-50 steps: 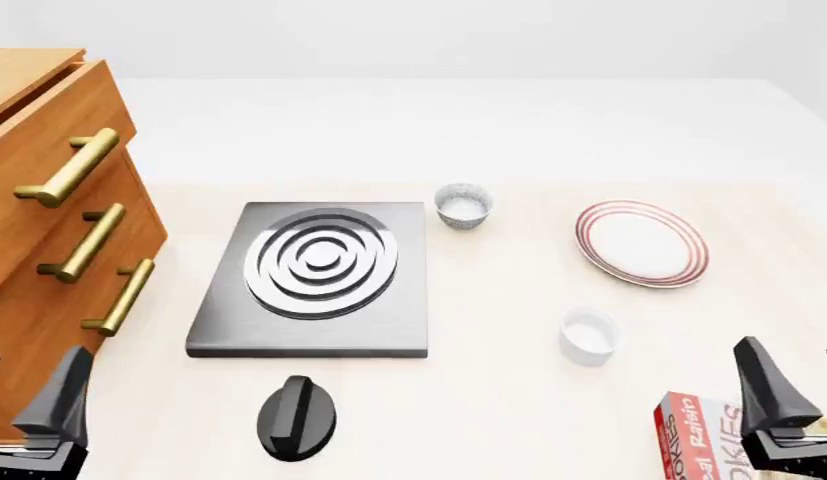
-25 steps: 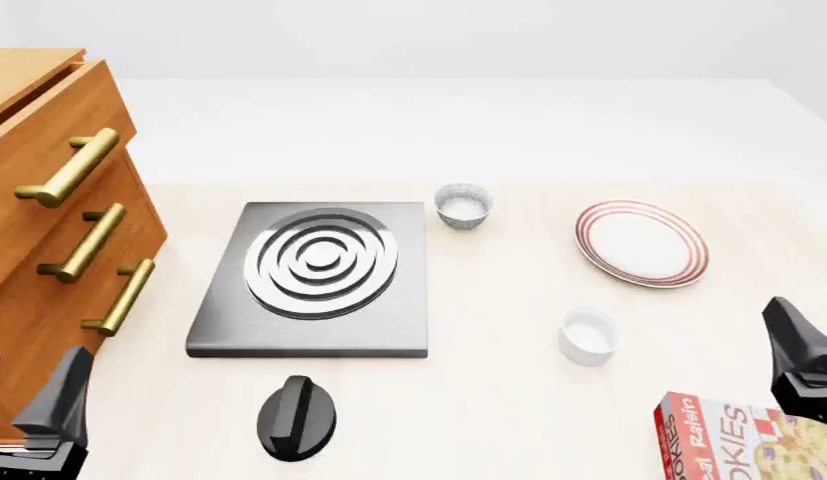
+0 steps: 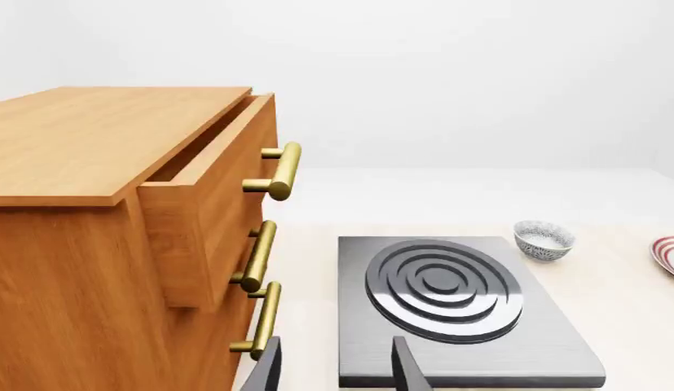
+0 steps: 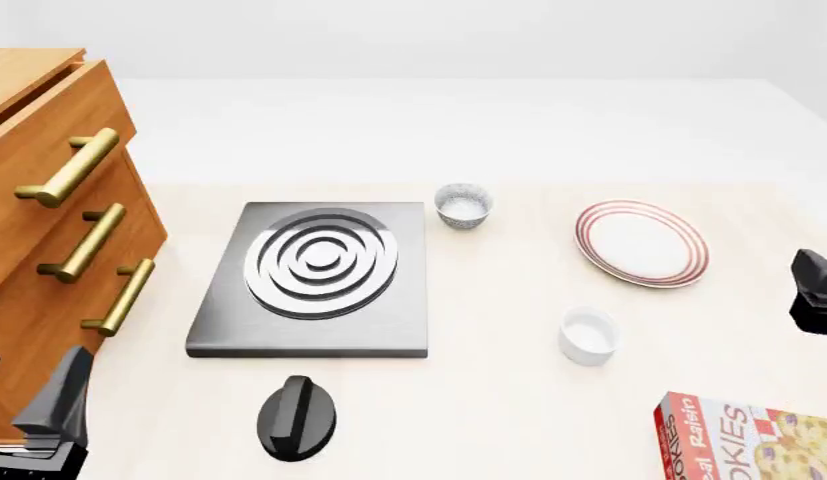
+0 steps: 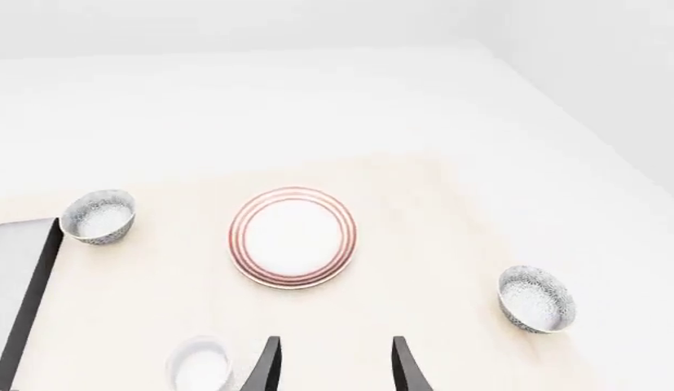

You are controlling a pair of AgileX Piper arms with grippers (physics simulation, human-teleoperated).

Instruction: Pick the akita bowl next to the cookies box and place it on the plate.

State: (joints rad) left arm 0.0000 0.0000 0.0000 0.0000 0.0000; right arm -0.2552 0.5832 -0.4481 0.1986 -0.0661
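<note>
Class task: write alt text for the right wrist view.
A red-ringed white plate lies centred on a pale table, a speckled bowl on either side. The right gripper, jaws open, points towards it beside a plain white cup.

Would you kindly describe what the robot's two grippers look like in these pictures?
Both the left gripper and the right gripper have two slim, flat fingers in dark grey to black, tapering toward the tips. The front view shows angular black housing. No cables or markings are visible.

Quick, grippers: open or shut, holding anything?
Left gripper: open, holding nothing.
Right gripper: open, holding nothing.
</note>
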